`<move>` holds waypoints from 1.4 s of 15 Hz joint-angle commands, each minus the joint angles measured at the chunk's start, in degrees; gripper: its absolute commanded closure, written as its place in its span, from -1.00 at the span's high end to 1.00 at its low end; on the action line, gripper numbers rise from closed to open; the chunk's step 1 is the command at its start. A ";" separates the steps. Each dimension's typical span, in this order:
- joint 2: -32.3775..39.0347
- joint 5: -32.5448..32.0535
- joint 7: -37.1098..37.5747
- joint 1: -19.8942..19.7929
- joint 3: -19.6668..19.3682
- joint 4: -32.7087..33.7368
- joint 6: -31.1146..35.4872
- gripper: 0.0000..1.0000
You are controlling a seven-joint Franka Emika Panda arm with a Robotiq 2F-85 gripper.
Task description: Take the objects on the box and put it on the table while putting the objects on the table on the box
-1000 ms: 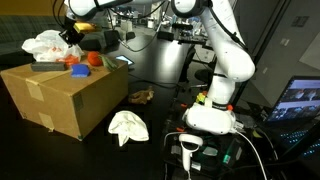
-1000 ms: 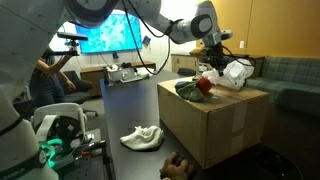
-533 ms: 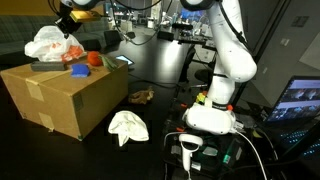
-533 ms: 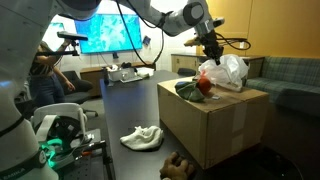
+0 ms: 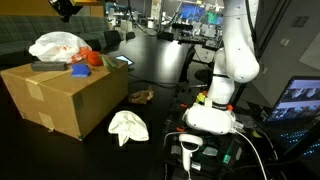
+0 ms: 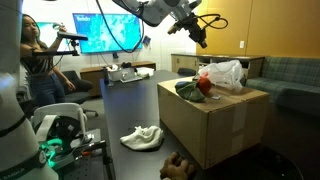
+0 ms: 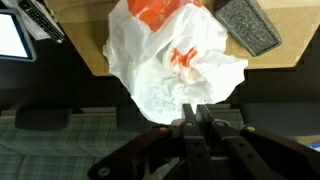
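A white plastic bag [image 5: 58,45] with something orange inside lies on the cardboard box [image 5: 60,100]; it also shows in the other exterior view [image 6: 222,73] and the wrist view [image 7: 175,60]. Beside it on the box are a red-orange object [image 5: 93,59], a blue object [image 5: 78,69] and a dark grey block [image 7: 250,25]. My gripper [image 7: 196,112] is slightly open and empty, high above the bag, at the top edge in both exterior views [image 5: 65,8] [image 6: 193,28]. A white cloth [image 5: 128,126] and a brown object [image 5: 141,96] lie on the dark table.
The robot base [image 5: 212,112] stands to the right of the box. A VR controller [image 5: 189,150] and cables lie at the front. A laptop screen [image 5: 300,100] glows at the right. A person [image 6: 38,70] stands by a monitor [image 6: 110,35] in the background.
My gripper has risen well above the box. The bag was pulled taller half a second ago and now rests slumped on the box, not in the fingers.
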 commanded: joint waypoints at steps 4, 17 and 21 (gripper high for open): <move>-9.12 -6.26 8.27 -0.42 4.24 -10.59 0.19 -0.28; 2.02 18.05 -26.17 -11.11 7.21 -2.06 -1.16 1.00; 8.15 21.55 -33.95 -13.50 7.23 5.13 -3.73 1.00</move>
